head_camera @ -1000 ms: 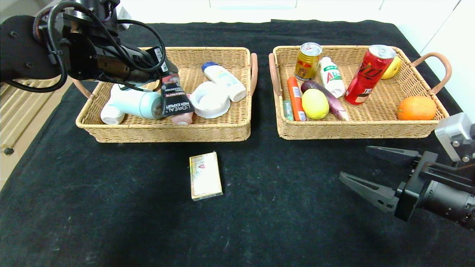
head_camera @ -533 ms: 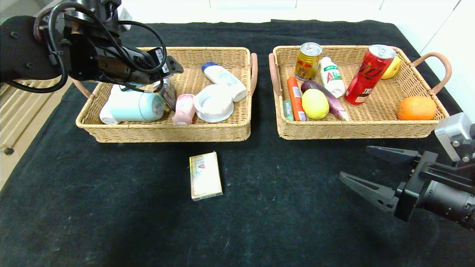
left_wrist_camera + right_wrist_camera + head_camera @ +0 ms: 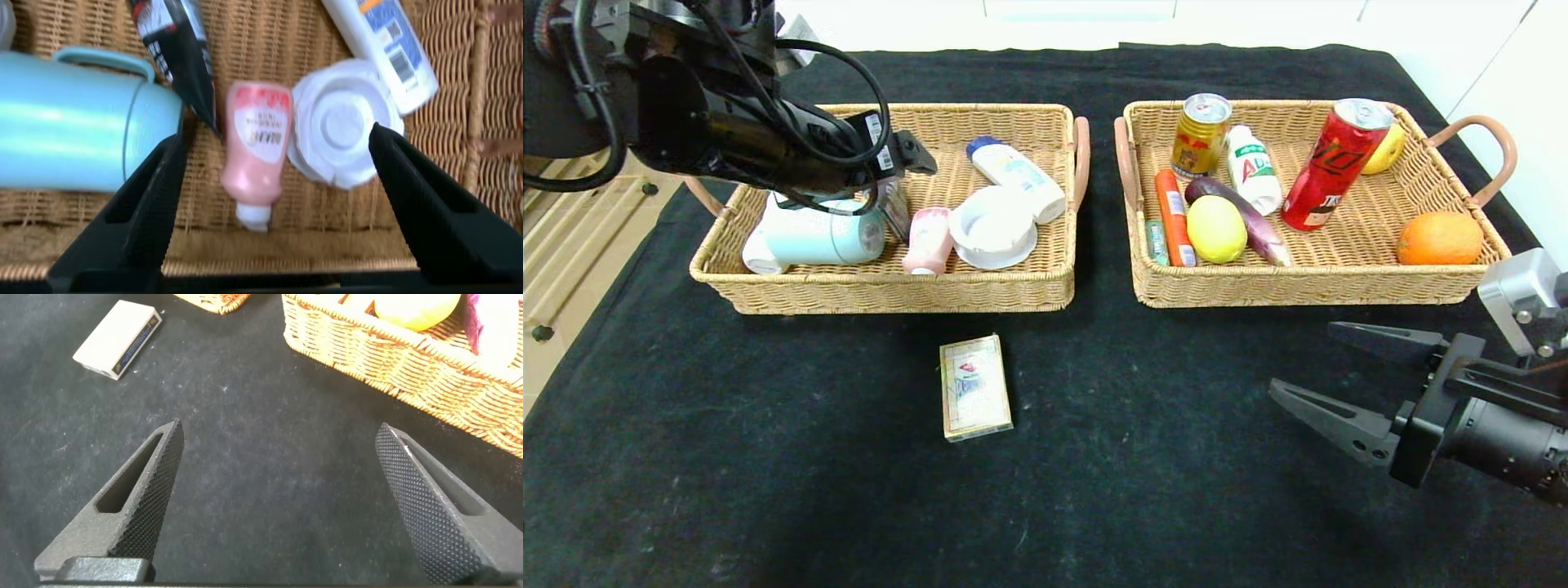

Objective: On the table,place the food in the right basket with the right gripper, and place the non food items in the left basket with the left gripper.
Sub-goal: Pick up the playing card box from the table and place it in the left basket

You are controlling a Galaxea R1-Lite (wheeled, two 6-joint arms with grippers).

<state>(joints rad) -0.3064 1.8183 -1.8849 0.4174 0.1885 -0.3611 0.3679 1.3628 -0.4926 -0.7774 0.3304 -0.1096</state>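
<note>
Nearly done: only the small box (image 3: 975, 388) is left on the tabletop, mid-front. Your left end effector (image 3: 270, 175) hangs open and empty over the left basket (image 3: 890, 282); right end effector (image 3: 1339, 376) parked open, front-right corner.

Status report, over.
Left gripper open, empty, above left wicker basket. Right gripper open, parked low right. Small rectangular box on black cloth, path unobstructed.
</note>
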